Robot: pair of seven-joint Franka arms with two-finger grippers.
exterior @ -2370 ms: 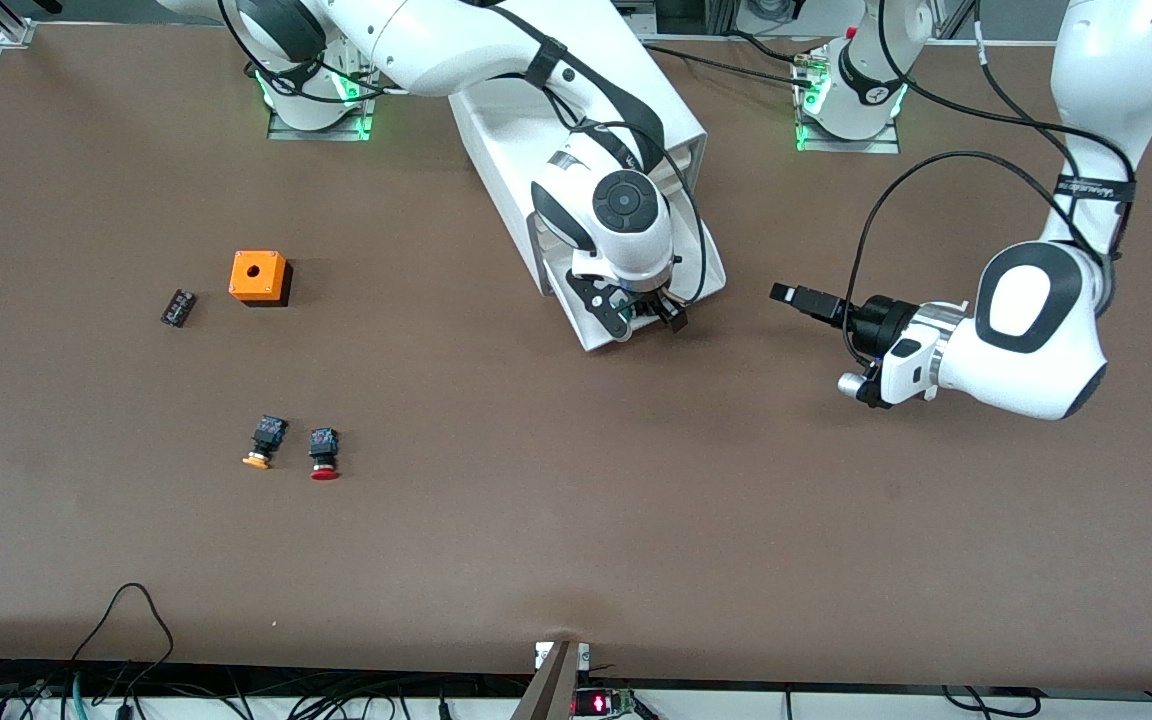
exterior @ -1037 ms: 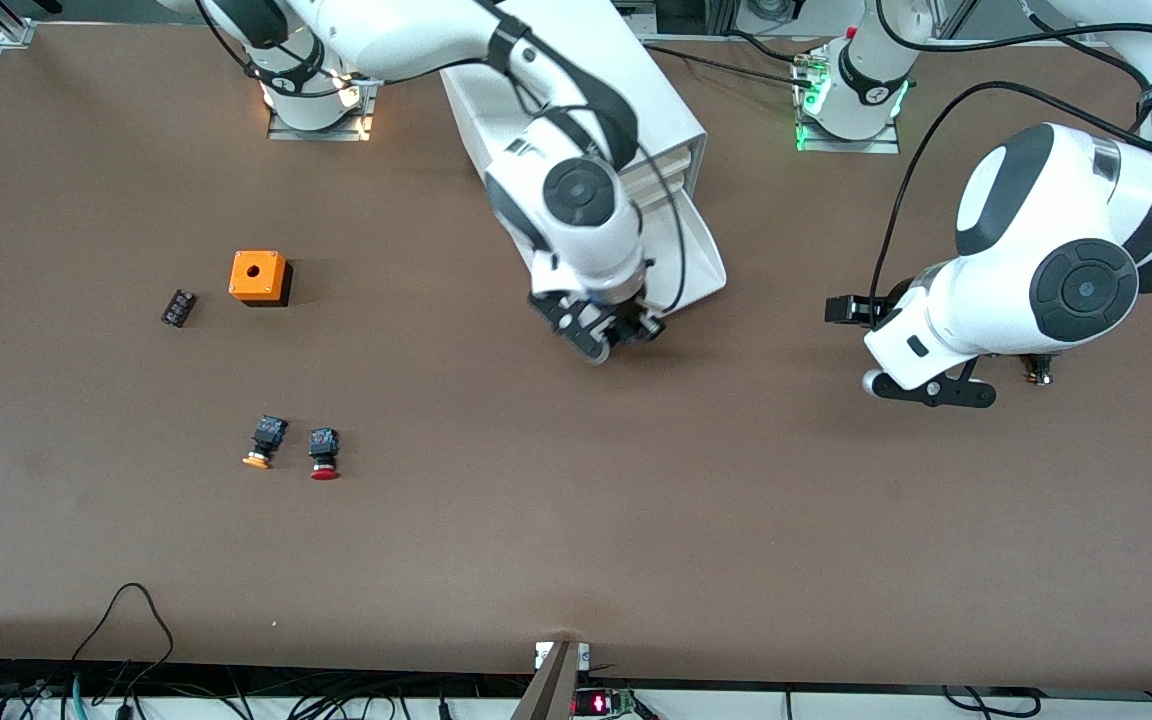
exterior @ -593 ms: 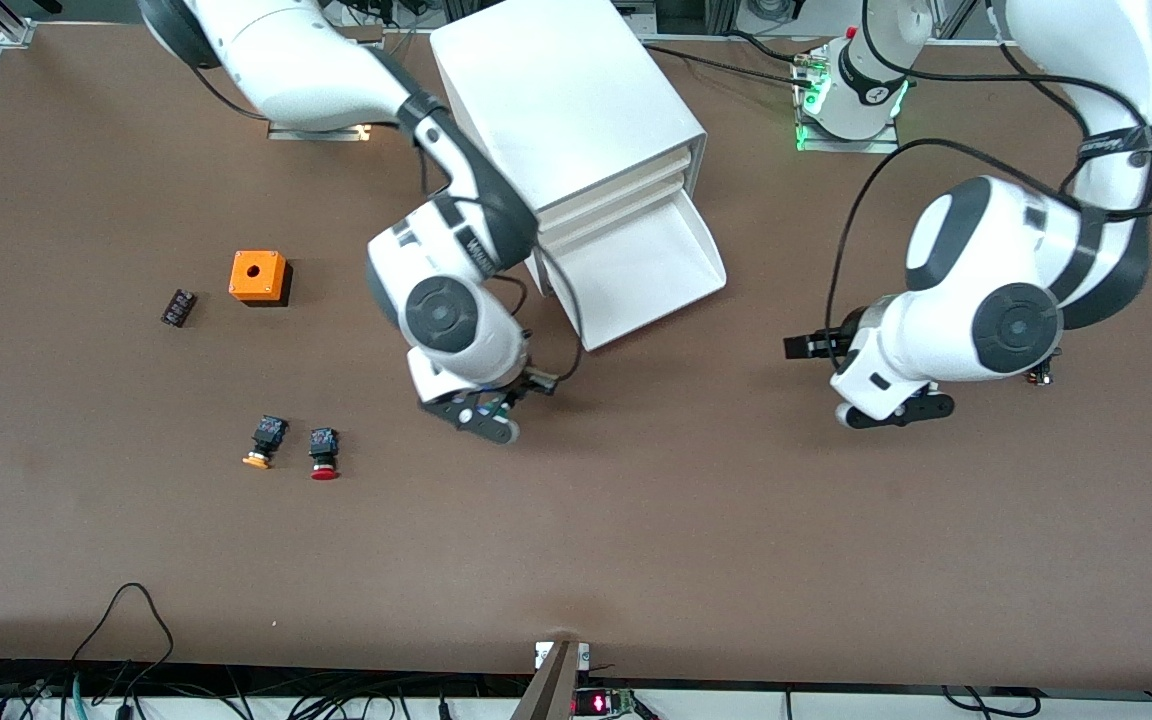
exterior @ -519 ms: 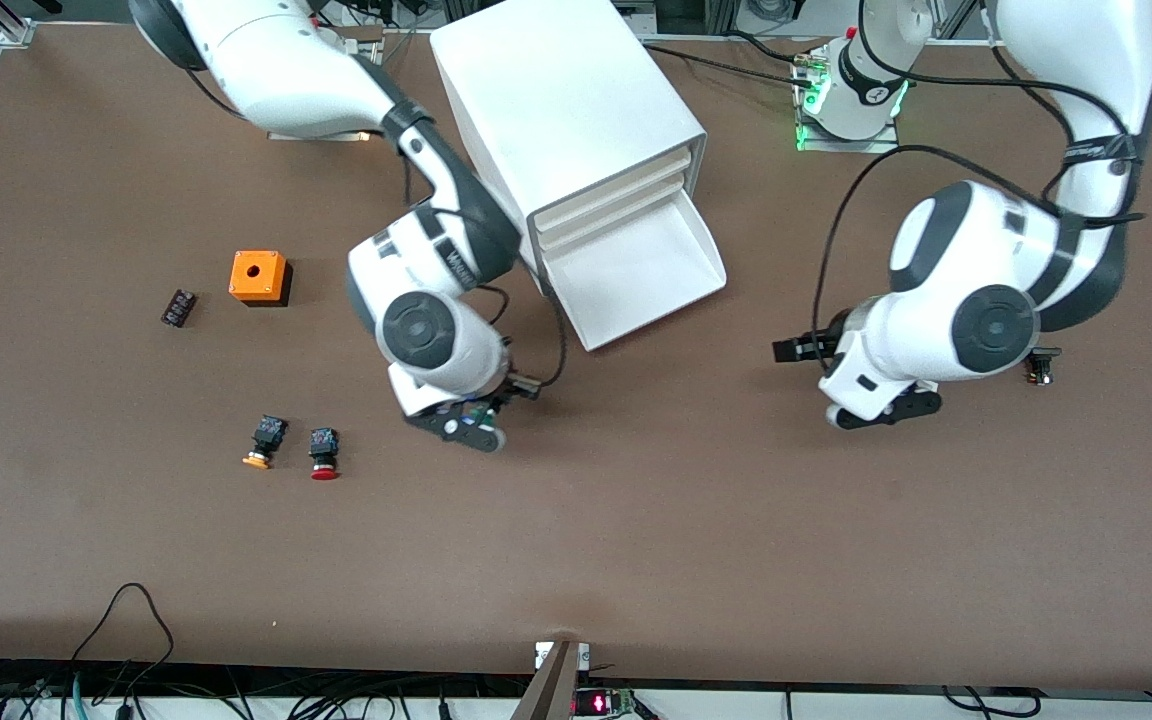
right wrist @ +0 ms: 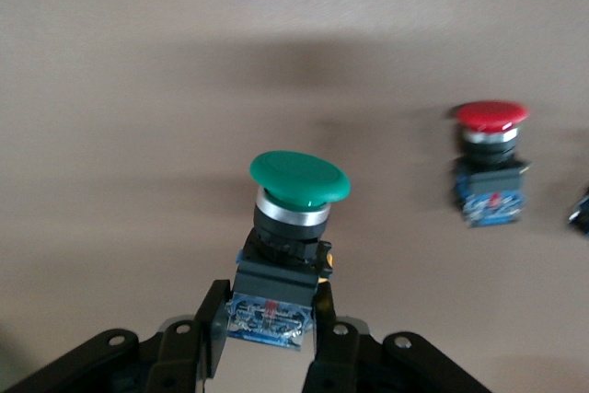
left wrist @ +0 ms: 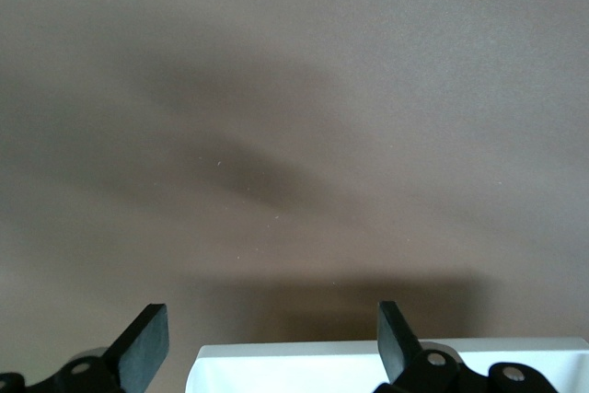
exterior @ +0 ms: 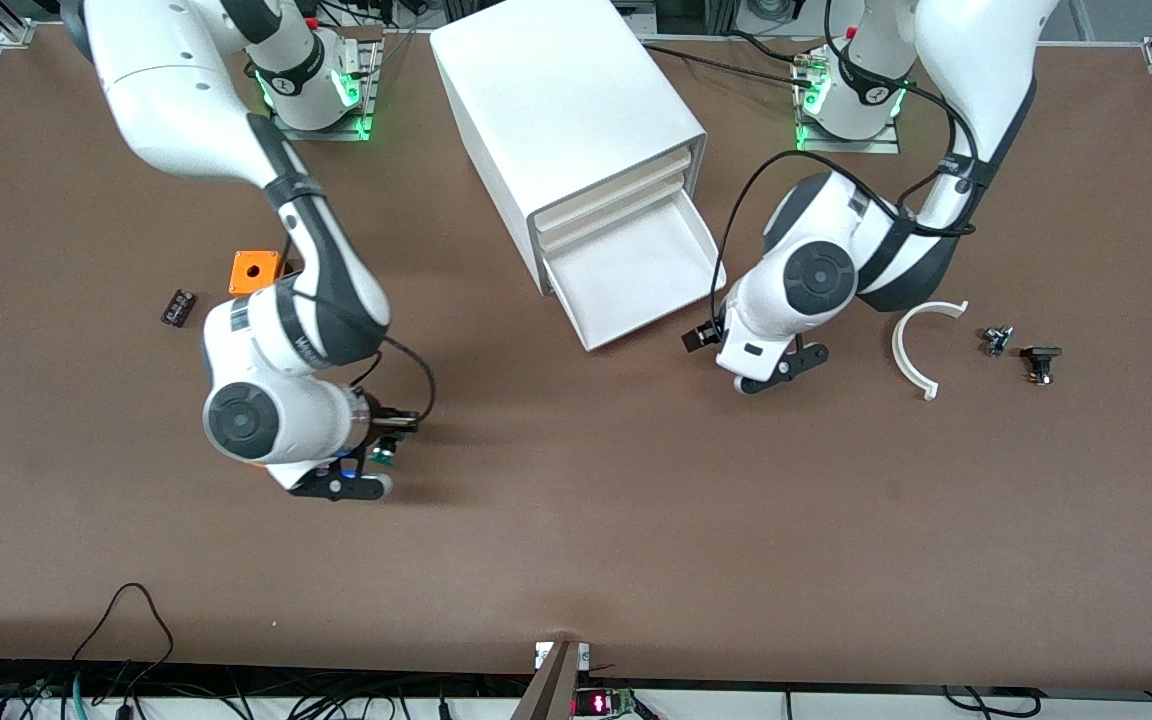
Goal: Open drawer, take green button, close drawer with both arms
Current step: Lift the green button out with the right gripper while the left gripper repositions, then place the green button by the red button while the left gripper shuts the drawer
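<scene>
A: Where is the small push button with round green cap and black blocky body [right wrist: 287,248] recorded?

B: It is held off the brown table [exterior: 576,520] in the right gripper [right wrist: 269,330], whose fingers [right wrist: 211,323] are clamped on the blue-marked body, cap pointing away from the wrist. The gripper is over the table toward the right arm's end, beside the red-capped push button [right wrist: 490,161] lying there.

A: And the shallow cream-white tray drawer [exterior: 636,278]?

B: It is pulled out of the white four-drawer cabinet [exterior: 566,120]; its tray is seen bare.

A: Left gripper [left wrist: 271,347]?

B: Its fingers [left wrist: 143,345] are spread apart with nothing between them, over the table just in front of the drawer's front edge.

A: Other items noted?

B: An orange box with a round hole [exterior: 254,270], a curved white plastic strip [exterior: 911,350] and small dark parts [exterior: 1040,360] toward the left arm's end.
</scene>
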